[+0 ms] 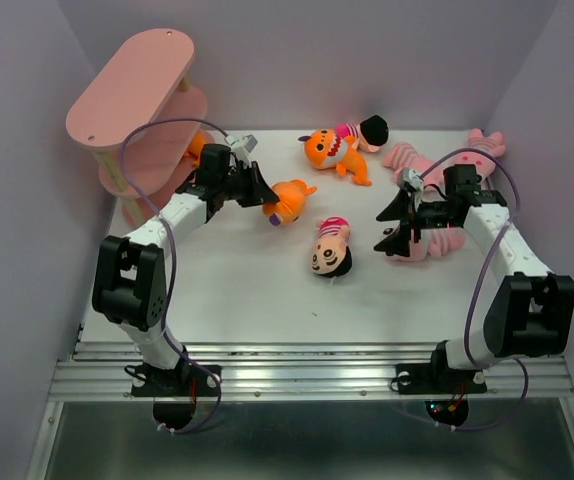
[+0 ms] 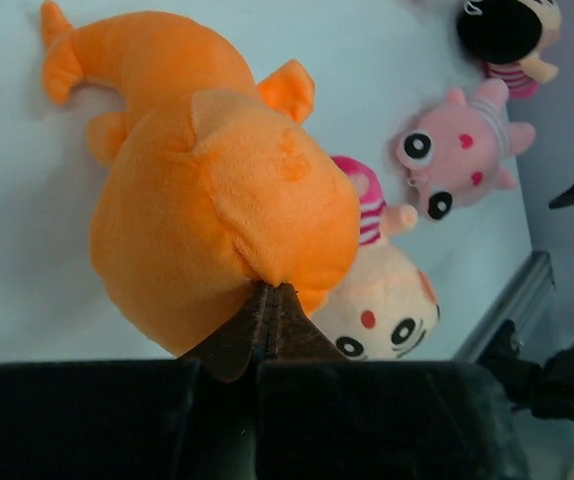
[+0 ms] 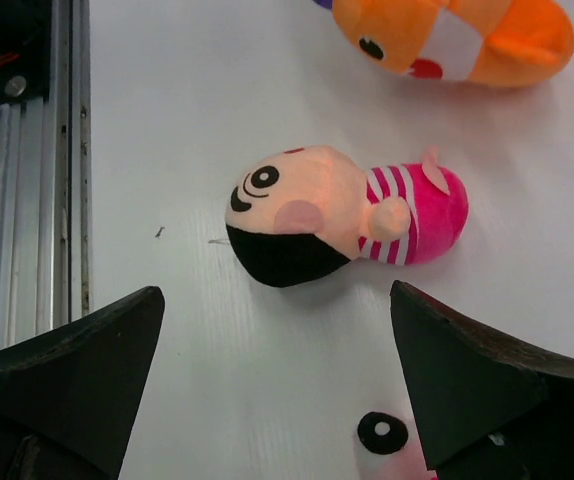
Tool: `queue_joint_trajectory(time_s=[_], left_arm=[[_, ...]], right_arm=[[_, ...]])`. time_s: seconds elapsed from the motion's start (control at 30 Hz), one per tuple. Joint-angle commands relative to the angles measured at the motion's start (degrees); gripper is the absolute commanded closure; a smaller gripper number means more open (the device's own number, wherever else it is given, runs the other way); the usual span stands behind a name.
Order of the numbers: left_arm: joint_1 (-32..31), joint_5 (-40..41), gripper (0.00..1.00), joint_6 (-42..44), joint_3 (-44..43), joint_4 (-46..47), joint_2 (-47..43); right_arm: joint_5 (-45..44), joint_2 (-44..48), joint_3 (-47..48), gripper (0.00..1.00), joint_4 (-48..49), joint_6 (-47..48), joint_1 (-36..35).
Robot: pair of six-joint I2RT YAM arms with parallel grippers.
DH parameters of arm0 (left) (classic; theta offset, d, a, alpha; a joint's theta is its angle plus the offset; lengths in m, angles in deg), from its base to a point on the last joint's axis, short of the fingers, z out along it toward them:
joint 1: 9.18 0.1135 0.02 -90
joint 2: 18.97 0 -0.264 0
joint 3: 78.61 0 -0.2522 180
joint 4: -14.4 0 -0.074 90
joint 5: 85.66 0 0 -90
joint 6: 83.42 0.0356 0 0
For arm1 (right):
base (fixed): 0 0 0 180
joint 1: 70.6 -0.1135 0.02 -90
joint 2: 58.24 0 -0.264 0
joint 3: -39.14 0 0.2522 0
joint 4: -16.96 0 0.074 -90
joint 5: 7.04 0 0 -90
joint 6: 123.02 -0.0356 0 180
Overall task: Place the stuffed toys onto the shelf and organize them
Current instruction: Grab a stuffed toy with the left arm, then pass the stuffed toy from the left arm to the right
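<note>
The pink three-tier shelf [image 1: 132, 95] stands at the back left. My left gripper [image 1: 264, 193] is shut on an orange shark toy [image 1: 290, 198] and pinches its plush [image 2: 217, 190] between the fingertips [image 2: 272, 300]. A black-haired doll [image 1: 332, 248] lies mid-table, and it also shows in the right wrist view [image 3: 337, 215]. My right gripper [image 1: 395, 222] is open and empty [image 3: 275, 330], just above a pink striped animal [image 1: 437, 242] whose eye shows between the jaws [image 3: 392, 440]. Another orange toy [image 1: 329, 150] and a doll [image 1: 367, 130] lie at the back.
Two more pink striped animals [image 1: 407, 158] [image 1: 482, 145] lie at the back right. An orange toy [image 1: 195, 148] sits by the shelf's lower tier. Purple walls close in the left, back and right. A metal rail [image 1: 307, 365] runs along the near edge.
</note>
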Motion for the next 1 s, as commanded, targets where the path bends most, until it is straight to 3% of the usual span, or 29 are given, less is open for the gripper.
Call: queue_joint_trajectory(time_s=[0.0,0.07,0.13,0.2,0.33,0.5,0.8,0.97], left_arm=[[-1.11,-13.73,1.0,-4.83,4.18,0.65,-5.19],[-1.99,-15.4,1.0,-5.71,5.32,0.56,-6.59],[-3.57,-16.9,1.0,-7.29,6.12,0.47,-7.21],[-4.63,-17.87,1.0,-8.34,6.12,0.47,-8.09],[-6.39,-18.57,1.0,-9.22,5.59,0.47,-9.06],[-6.48,-18.92,1.0,-9.4,6.03,0.47,-9.85],[-6.56,-19.8,1.0,-10.1,6.12,0.47,-10.64],[-6.83,-20.68,1.0,-11.24,5.94,1.0,-11.25]], right_arm=[[1.77,3.81,3.45,0.0,-4.82,17.56,-3.22],[0.19,3.81,4.33,0.0,-3.24,17.4,-6.47],[-6.73,3.72,5.3,0.0,2.2,14.07,-14.71],[-18.46,4.07,4.25,0.0,12.73,6.08,-24.35],[-34.69,3.37,1.52,0.0,25.49,0.44,-34.24],[-45.24,2.66,1.7,0.0,34.19,-3.34,-36.45],[-51.67,2.67,-1.11,0.0,32.72,3.15,-37.59],[-50.89,1.17,-1.82,0.0,32.28,4.21,-37.6]])
